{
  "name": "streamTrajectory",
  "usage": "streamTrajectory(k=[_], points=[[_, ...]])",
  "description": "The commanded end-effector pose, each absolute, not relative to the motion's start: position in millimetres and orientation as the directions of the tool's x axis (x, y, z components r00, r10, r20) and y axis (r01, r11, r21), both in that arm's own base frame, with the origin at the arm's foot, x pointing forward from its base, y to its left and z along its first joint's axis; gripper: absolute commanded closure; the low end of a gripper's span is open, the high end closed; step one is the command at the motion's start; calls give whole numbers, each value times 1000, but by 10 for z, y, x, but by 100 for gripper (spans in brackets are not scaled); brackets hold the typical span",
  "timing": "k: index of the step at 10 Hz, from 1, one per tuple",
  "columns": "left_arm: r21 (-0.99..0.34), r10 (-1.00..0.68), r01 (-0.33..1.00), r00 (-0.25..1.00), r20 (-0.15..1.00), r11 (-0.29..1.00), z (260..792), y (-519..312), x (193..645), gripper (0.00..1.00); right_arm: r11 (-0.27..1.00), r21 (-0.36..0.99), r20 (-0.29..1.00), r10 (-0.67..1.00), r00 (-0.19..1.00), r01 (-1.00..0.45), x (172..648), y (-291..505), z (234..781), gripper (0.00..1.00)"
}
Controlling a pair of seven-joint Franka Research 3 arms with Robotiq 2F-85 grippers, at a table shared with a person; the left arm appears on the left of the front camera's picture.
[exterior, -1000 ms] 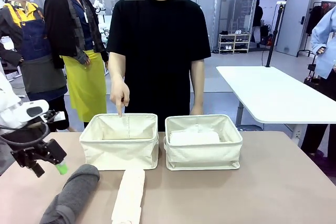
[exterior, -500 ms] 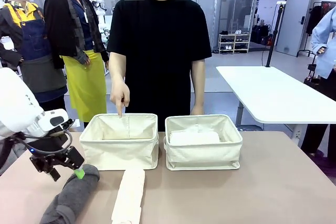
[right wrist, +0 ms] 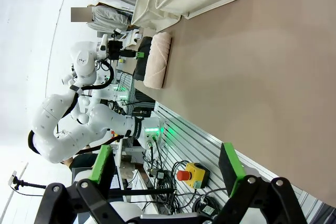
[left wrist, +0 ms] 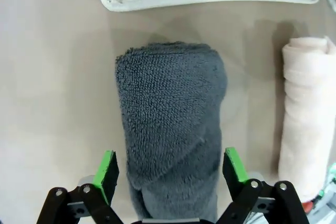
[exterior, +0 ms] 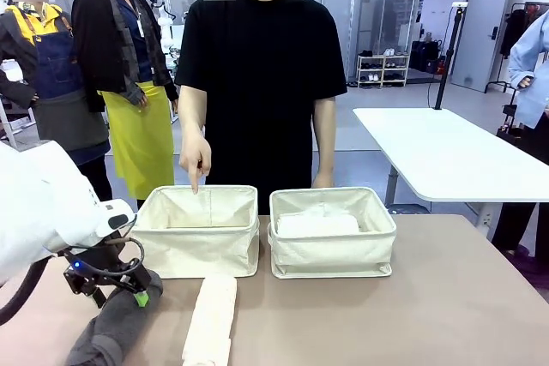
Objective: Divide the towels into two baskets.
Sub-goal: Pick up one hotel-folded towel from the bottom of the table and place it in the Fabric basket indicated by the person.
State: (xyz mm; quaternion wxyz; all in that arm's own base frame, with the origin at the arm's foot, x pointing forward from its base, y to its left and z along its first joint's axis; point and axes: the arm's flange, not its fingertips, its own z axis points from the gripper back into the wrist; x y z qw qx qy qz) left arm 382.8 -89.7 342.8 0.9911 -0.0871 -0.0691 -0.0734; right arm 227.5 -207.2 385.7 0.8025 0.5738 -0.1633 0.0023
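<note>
White, rounded left arm (exterior: 43,212) here, black cable (exterior: 24,296) looping beneath; left gripper (left wrist: 170,167) black with green pads (left wrist: 106,167), silver screws (left wrist: 250,184) at its finger joints; right gripper (right wrist: 165,161) matches.

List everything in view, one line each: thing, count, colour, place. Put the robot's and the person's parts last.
grey towel: one, dark grey, rolled, on the table's near left
peach towel: one, cream-peach, rolled, beside the grey towel, in front of the left basket
white towel: at least one, white, in the right basket
left basket: one, cream, mid-table
right basket: one, cream, beside the left basket
table: one, tan, under it all
white table: one, white, behind at right
stop button: one, red on yellow, below the table's edge
left gripper: one, black with green pads, open, astride the grey towel
right gripper: one, same colours, open, holding nothing
pointing hand: one, finger down over the left basket
other hand: one, behind the right basket
</note>
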Motion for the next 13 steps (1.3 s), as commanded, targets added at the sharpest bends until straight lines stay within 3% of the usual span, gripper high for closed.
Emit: streamTrajectory(k=[1,2,3,4,5,6,7,8,9,13], points=[[-190,-150,175,979,136,966,2999,-706,2888,0,333,921,277,-189,942,-203,2253,-2072,3884,0],[-227,-160,181,981,106,957,2973,-716,2848,3,333,921,277,-189,942,-203,2253,-2072,3884,0],[-255,-159,178,983,92,951,2994,-721,2841,19,333,921,277,-189,942,-203,2253,-2072,3884,0],[-250,-167,187,981,99,950,3014,-712,2846,22,333,921,277,-189,942,-203,2253,-2072,3884,0],[-242,-168,189,980,105,952,3019,-704,2850,38,333,921,277,-189,942,-203,2253,-2072,3884,0],[-238,-168,189,980,107,953,3016,-704,2847,41,333,921,277,-189,942,-203,2253,-2072,3884,0],[-235,-170,192,979,110,953,3010,-714,2840,58,333,921,277,-189,942,-203,2253,-2072,3884,0],[-245,-162,186,980,115,952,3031,-718,2844,61,333,921,277,-189,942,-203,2253,-2072,3884,0],[-226,-165,182,982,91,957,3247,-918,3751,61,333,921,277,-189,942,-203,2253,-2072,3884,0],[-226,-165,182,982,91,957,3247,-918,3751,61,333,921,277,-189,942,-203,2253,-2072,3884,0]])
